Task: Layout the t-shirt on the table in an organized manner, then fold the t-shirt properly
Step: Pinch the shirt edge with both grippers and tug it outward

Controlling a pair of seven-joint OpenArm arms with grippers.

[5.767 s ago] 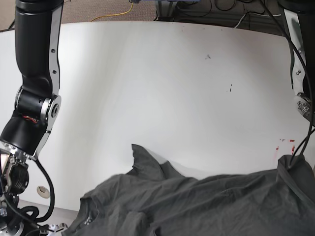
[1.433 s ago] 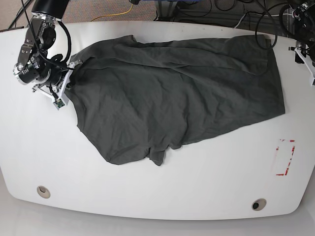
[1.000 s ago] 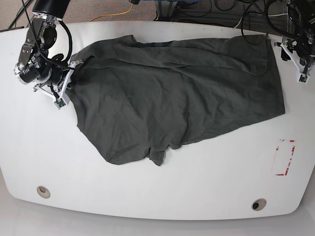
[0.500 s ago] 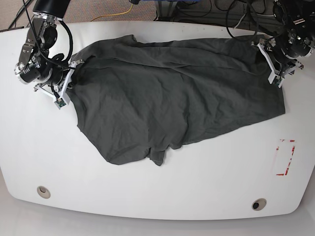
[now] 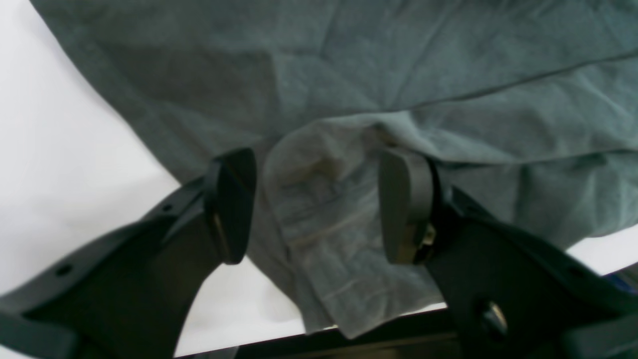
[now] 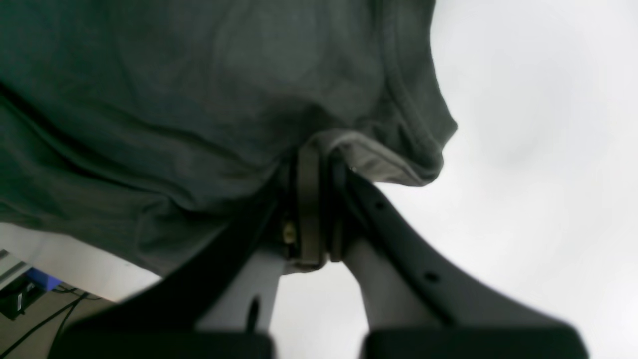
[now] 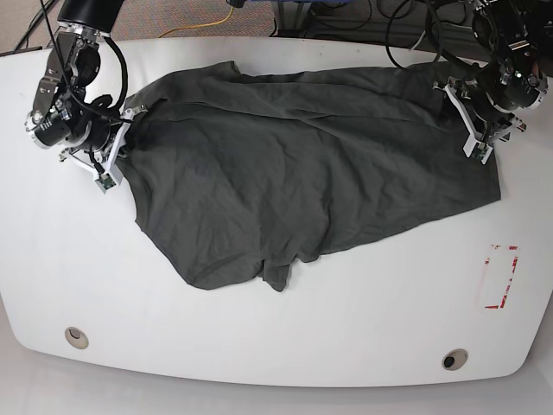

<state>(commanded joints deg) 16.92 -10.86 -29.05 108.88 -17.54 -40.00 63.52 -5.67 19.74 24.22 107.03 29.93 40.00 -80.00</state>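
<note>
We see the t-shirt [image 7: 311, 173] spread wrinkled across the far half of the bench [image 7: 276, 346], its near hem rumpled; its long axis runs side to side, and we cannot tell which end is the collar. The right claw [image 6: 319, 199] is pressed together on a fold at the shirt's edge; the left claw [image 5: 319, 209] stands spread astride a raised pucker. If it closes on several layers, we judge a pull would bunch the cloth rather than flatten it.
</note>
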